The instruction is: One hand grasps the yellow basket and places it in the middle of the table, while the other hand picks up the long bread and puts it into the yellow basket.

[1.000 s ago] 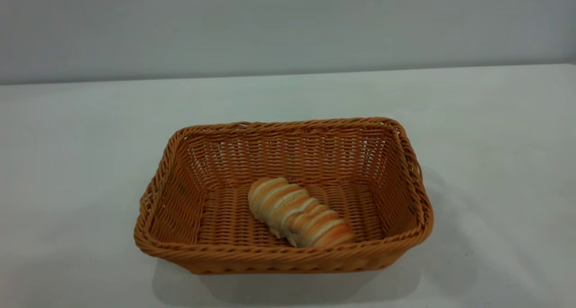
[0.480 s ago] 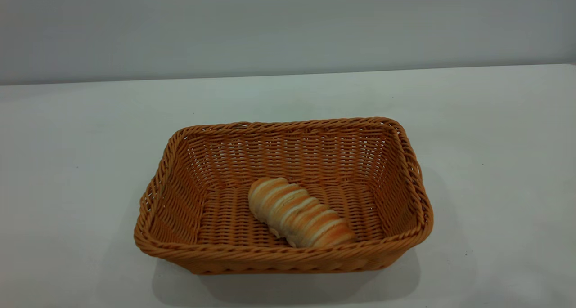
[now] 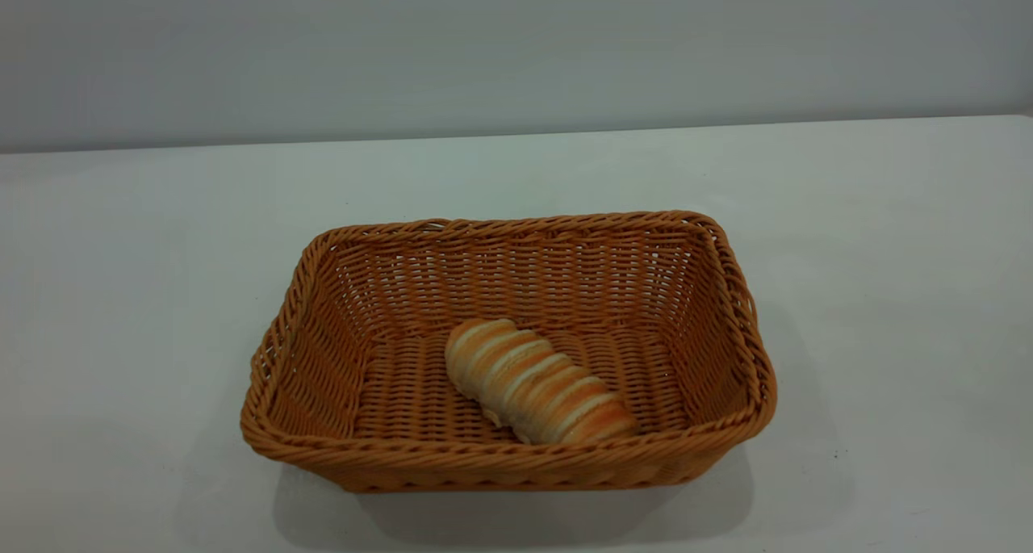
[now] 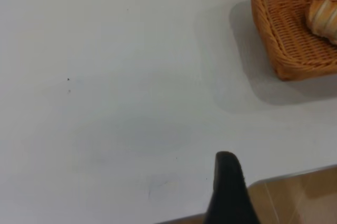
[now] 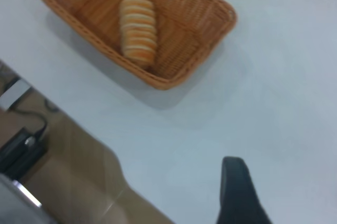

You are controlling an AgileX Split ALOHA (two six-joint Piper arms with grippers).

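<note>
Both task steps look done — the bread (image 3: 537, 382) lies inside the basket (image 3: 516, 462), mid-table toward the near edge. Neither gripper touches anything; finger state cannot be told. Retreat high, clear of the rim.

Plain grey wall (image 3: 516, 52), perhaps tan floor (image 5: 79, 182)

long bread (image 3: 536, 382) in yellow basket (image 3: 339, 468), basket on table (image 3: 121, 295)
</note>
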